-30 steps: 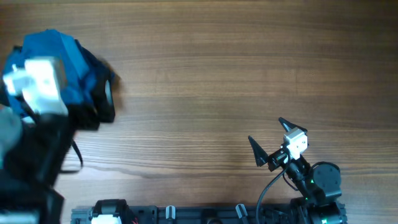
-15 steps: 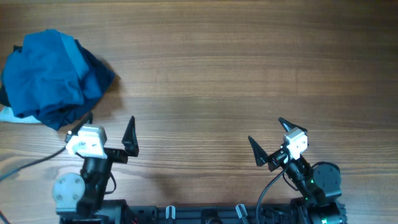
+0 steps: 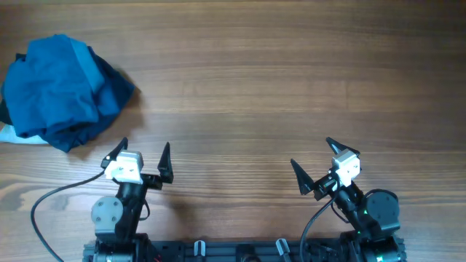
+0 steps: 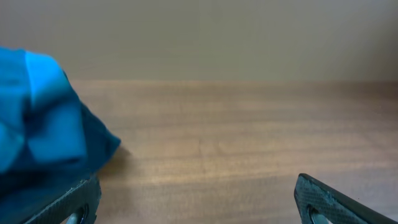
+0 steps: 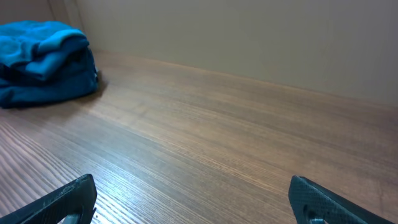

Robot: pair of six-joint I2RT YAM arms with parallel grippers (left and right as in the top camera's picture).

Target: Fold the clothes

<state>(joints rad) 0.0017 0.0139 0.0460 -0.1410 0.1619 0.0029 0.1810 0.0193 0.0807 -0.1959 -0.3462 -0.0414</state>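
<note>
Lying as a lumpy, layered bundle at the far left of the table [image 3: 255,87], the blue shirt [image 3: 58,91] is judged roughly folded — little is left but tidying — while the left gripper [image 3: 145,143] and the right gripper [image 3: 310,150] are seen by the near edge, jaws spread, nothing held.

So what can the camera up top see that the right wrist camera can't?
Only the overhead view shows the left gripper, open, its black cable, and something white peeking from under the blue shirt. Only the right wrist view shows the plain wall behind the table, and the shirt's side, in lumpy layers. Both show the shirt, the table and the open right gripper.
</note>
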